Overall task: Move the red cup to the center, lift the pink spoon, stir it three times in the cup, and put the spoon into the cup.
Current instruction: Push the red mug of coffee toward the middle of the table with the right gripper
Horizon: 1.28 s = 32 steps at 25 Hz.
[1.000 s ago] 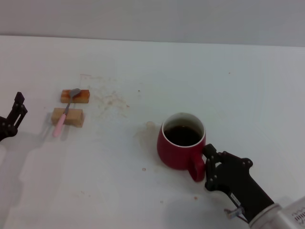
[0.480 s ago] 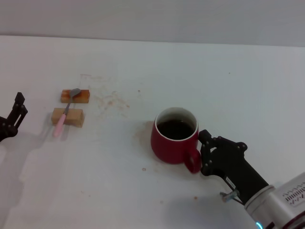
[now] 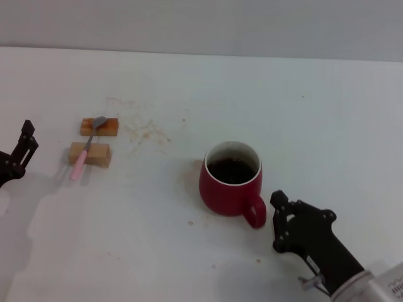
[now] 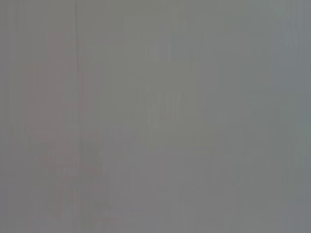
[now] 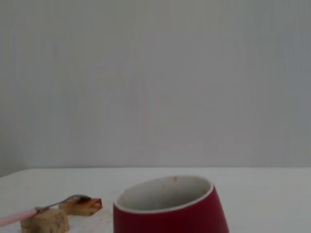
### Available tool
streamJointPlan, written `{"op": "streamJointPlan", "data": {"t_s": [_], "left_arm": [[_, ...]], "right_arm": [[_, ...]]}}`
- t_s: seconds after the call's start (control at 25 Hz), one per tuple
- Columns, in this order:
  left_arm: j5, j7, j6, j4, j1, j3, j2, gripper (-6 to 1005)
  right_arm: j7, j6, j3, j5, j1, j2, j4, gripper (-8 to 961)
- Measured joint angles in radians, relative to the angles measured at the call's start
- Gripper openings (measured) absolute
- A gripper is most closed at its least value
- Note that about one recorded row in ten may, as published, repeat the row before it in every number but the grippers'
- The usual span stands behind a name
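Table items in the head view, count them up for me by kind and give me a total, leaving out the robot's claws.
Red cup: 1
Pink spoon: 1
Wooden blocks: 2, the orange block under the spoon's bowl and the tan block under its handle
Total: 4

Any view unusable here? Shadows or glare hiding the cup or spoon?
Left wrist view: blank grey, nothing usable. Head view: soft shadows only; red cup and pink spoon are clear. Right wrist view: cup cropped by the frame edge, no glare.
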State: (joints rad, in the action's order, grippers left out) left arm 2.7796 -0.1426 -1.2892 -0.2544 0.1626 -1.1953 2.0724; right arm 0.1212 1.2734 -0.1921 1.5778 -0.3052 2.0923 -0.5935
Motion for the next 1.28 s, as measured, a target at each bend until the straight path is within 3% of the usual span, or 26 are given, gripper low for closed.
{"op": "streamJointPlan", "data": {"t_s": [0.24, 0.68, 1.28], "left_arm": [[0.000, 0.000, 0.001, 0.001, 0.000, 0.000, 0.000, 810], [0.000, 0.000, 0.001, 0.001, 0.001, -0.001, 0.000, 810], [0.000, 0.000, 0.004, 0.008, 0.011, -0.003, 0.000, 810]], "right_arm": [[0.000, -0.009, 0.000, 0.016, 0.011, 0.000, -0.008, 0], [0.000, -0.062, 0.016, 0.018, -0.071, 0.000, 0.001, 0], [0.000, -0.110, 0.070, 0.026, -0.130, 0.000, 0.031, 0]]}}
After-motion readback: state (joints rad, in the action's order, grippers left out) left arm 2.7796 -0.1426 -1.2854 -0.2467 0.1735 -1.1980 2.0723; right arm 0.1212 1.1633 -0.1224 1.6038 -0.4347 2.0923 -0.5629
